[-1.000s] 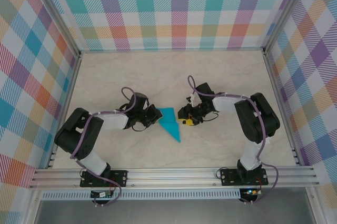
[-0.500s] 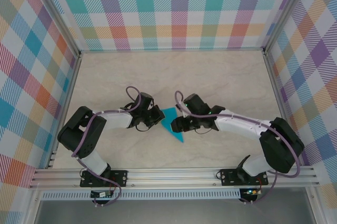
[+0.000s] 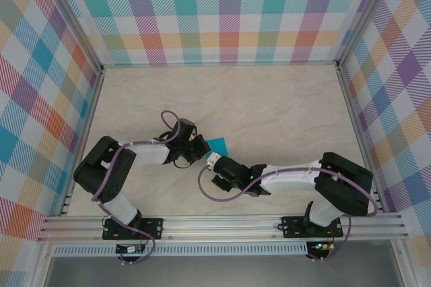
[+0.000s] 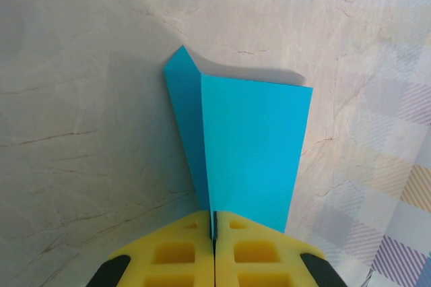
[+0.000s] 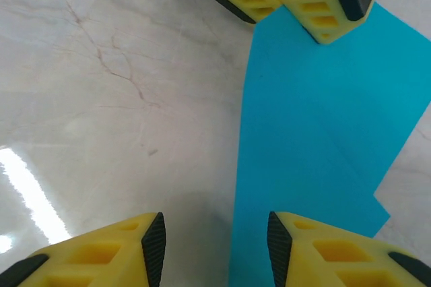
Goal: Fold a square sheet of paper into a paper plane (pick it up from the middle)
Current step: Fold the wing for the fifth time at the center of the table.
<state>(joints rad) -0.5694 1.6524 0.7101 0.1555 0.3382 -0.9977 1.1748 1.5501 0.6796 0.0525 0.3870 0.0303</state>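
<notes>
Bounding the pale veined table [image 3: 283, 105], plaid walls [image 3: 229, 11] surround the teal paper [image 4: 252, 145].

Open table [image 3: 269, 98] beyond right gripper [image 5: 215, 233]

Bright, even overhead light keeps the top view sharp. White glare streaks the glossy pale marble-patterned tabletop [image 5: 101, 65] at the right wrist view's lower left. The folded teal-blue paper sheet [image 4: 252, 152] casts a soft grey shadow past its raised edge; the pastel checked wall [image 4: 404, 132] looks washed-out, blurred.
</notes>
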